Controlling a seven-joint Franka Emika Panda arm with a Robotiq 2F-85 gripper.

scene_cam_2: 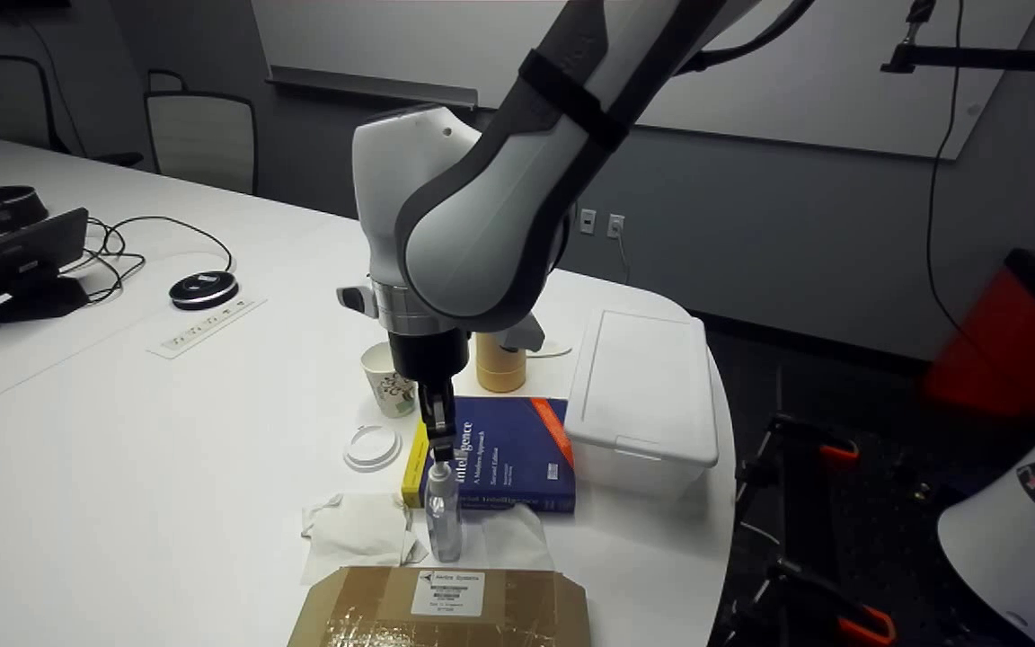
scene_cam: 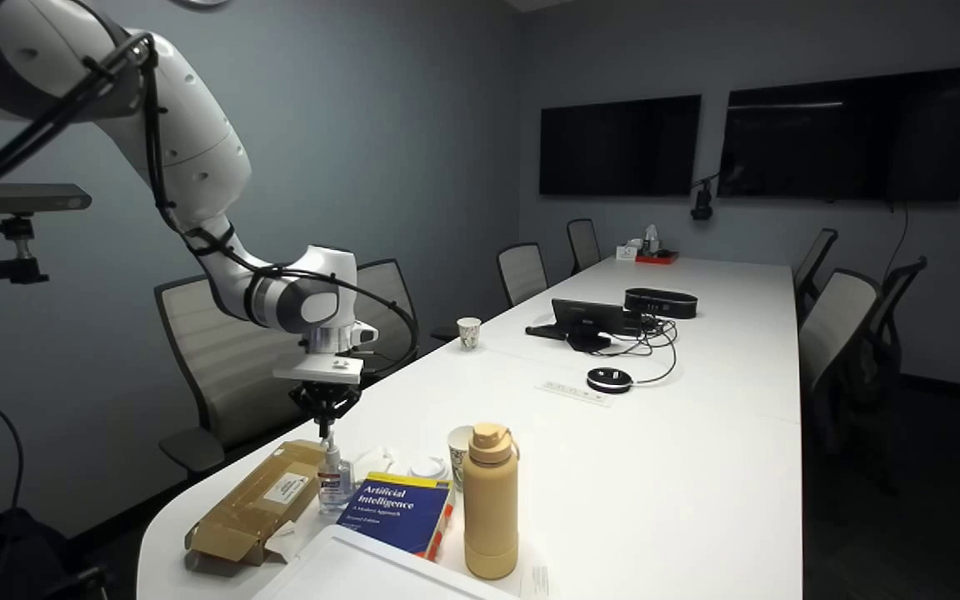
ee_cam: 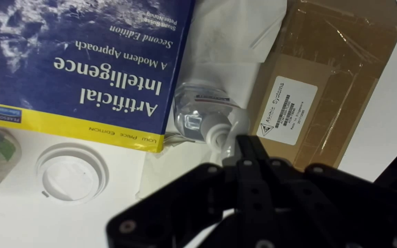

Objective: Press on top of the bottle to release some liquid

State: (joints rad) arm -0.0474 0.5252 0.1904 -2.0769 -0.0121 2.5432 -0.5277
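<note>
The bottle is a small transparent pump bottle with a white pump top. It stands upright between the book and the cardboard box in both exterior views (scene_cam: 334, 486) (scene_cam_2: 444, 526), and shows from above in the wrist view (ee_cam: 193, 115). My gripper (scene_cam: 325, 429) points straight down with its fingertips right at the top of the pump; it also shows so in an exterior view (scene_cam_2: 442, 449). In the wrist view the fingers (ee_cam: 250, 139) are together with nothing between them, and the pump head is beside and below their tips. I cannot tell whether they touch it.
A blue book (scene_cam_2: 508, 449) lies beside the bottle, a cardboard box (ee_cam: 339, 75) on its other side. Napkins (scene_cam_2: 360, 530), a white lid (ee_cam: 71, 177), a paper cup (scene_cam_2: 389, 382), a tall tan flask (scene_cam: 491, 508) and a white lidded bin (scene_cam_2: 643, 386) stand or lie close by.
</note>
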